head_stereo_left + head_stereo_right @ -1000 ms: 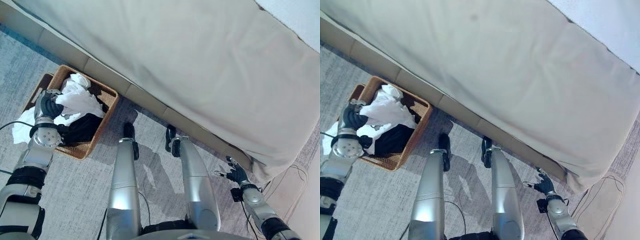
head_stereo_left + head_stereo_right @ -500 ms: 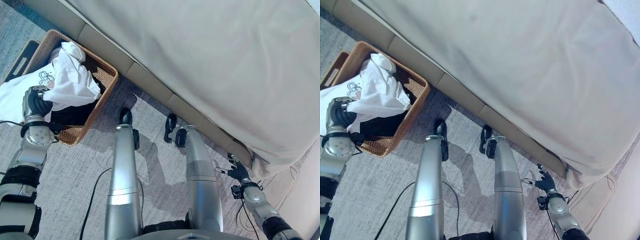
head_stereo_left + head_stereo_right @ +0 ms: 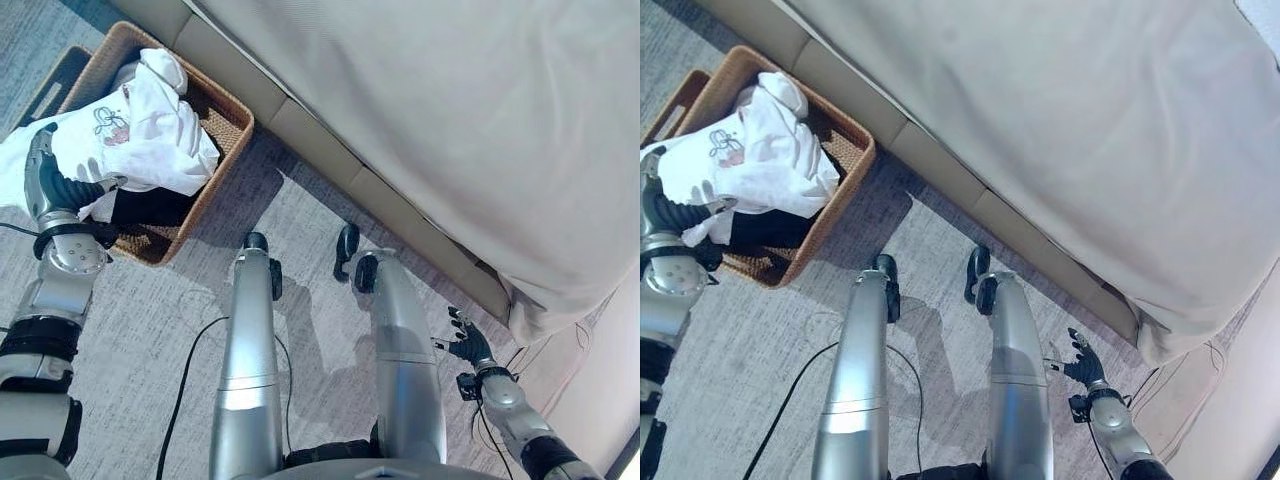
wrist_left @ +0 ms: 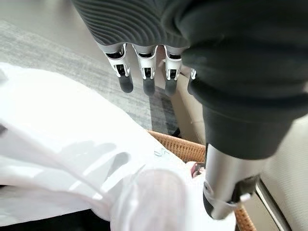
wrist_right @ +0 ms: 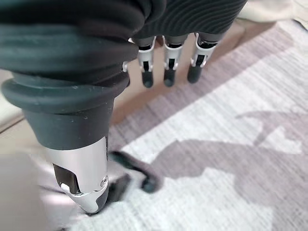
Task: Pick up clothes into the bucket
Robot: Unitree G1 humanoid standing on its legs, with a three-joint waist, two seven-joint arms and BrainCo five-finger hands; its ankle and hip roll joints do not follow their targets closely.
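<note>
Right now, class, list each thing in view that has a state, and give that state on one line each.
Wicker basket: upright on the carpet, filled with clothes.
White garment: draped over the basket's left rim, partly in.
Black garment: inside the basket.
Left hand: open, beside the white garment.
Right hand: open, holding nothing.

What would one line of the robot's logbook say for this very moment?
left hand: open over white printed garment | garment: draped on brown woven wicker basket | right hand: open, idle above grey carpet

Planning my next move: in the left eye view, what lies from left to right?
left hand → white garment draped over the wicker basket → bed → right hand
</note>
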